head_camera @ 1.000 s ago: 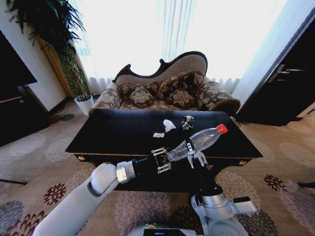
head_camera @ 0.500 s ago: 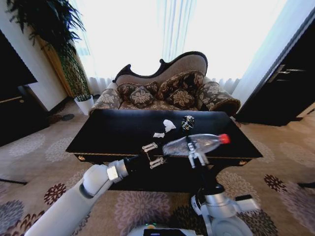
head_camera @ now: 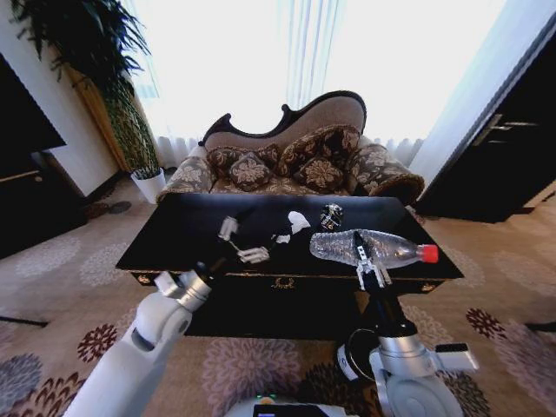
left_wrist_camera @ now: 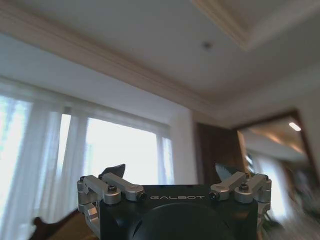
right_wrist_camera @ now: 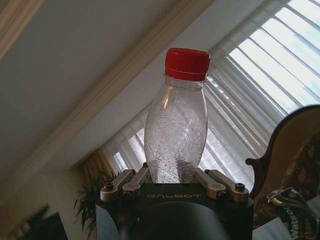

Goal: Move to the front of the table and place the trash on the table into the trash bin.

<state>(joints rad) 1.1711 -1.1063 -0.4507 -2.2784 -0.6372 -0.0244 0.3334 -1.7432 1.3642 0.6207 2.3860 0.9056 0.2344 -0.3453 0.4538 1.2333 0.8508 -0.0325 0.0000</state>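
The glossy black table [head_camera: 217,234] stands right in front of me. My right gripper [head_camera: 368,261] is shut on a clear plastic bottle [head_camera: 369,247] with a red cap, held level over the table's front right part, cap pointing right. The right wrist view shows the bottle [right_wrist_camera: 176,130] rising from between the fingers of the right gripper [right_wrist_camera: 175,177]. My left gripper [head_camera: 241,241] hangs open and empty over the table's middle, also seen in the left wrist view as the left gripper [left_wrist_camera: 170,172]. A white crumpled paper [head_camera: 298,221], a small white scrap [head_camera: 281,238] and a dark wrapper [head_camera: 331,215] lie on the table. The trash bin is partly in view, below the table's front right part.
A patterned sofa [head_camera: 287,161] stands behind the table under bright windows. A white plant pot [head_camera: 149,184] sits at the back left. Dark cabinets stand at the left [head_camera: 26,174] and right [head_camera: 508,139]. Patterned carpet [head_camera: 52,287] surrounds the table.
The left gripper has drawn away from the bottle's base, leftward and farther over the table. The right gripper has swung the bottle to the right and levelled it.
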